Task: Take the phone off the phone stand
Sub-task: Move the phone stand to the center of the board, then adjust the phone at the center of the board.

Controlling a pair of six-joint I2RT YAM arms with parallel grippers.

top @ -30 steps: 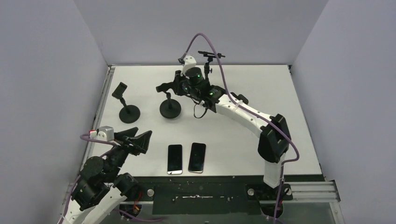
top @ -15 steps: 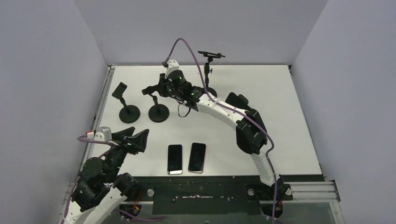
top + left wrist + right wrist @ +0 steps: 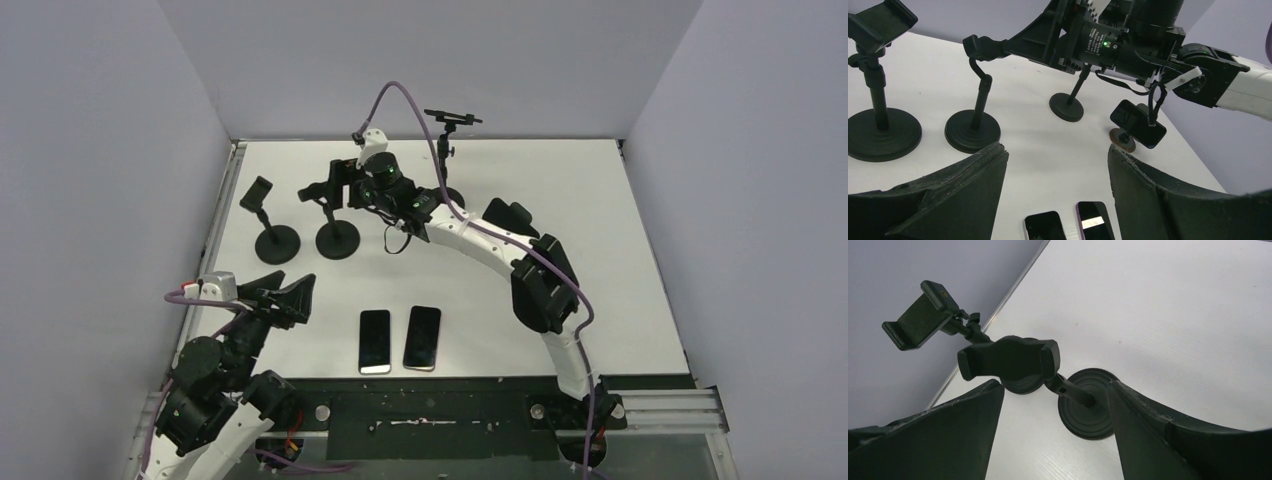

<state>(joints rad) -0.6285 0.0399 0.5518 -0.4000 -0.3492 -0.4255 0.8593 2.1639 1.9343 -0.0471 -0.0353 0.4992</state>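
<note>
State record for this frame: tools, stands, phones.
left tool: open, empty
right tool: open, holding nothing; middle stand has its empty cradle just beyond the fingertips
left stand: cradle empty
tall stand: clamp empty
near-left phone: lying flat
near-right phone: lying flat beside it
mounted phone: on low stand, behind right arm; seen in left wrist and top external views

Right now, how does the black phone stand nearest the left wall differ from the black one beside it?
The black wall-side phone stand has a straight upright post; the black neighbouring phone stand has a kinked stem. The first stands alone; the second's cradle sits just ahead of the open right tool. Both are empty, on round bases.
</note>
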